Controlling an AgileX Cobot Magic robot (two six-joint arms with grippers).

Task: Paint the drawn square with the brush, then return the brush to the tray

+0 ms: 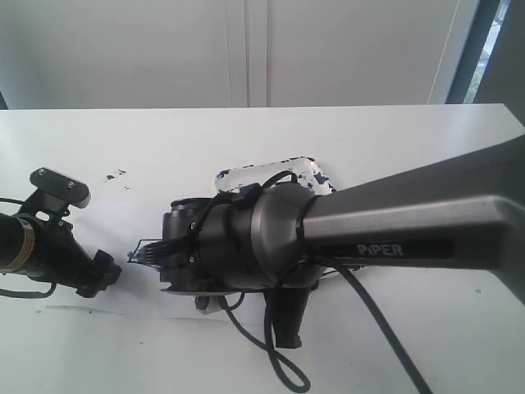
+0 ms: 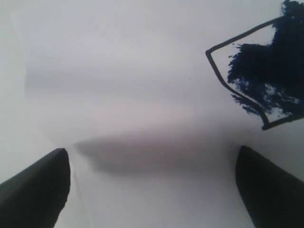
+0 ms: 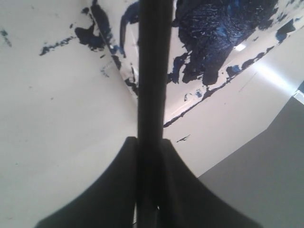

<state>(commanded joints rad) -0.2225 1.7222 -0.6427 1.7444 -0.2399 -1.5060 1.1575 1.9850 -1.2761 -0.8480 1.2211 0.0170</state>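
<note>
In the exterior view the right arm's wrist covers its own claw and much of the tray (image 1: 267,174), a shallow white dish with rounded corners, blotched dark blue. From the wrist, the right claw (image 3: 149,142) is clamped on the brush (image 3: 153,71). Its thin black shaft runs straight out over the tray, with the tip cut off by the frame. The left claw (image 2: 151,152) stands apart, empty, over the paper (image 2: 118,71). The drawn square (image 2: 256,76), partly smeared blue, is cropped at the edge.
</note>
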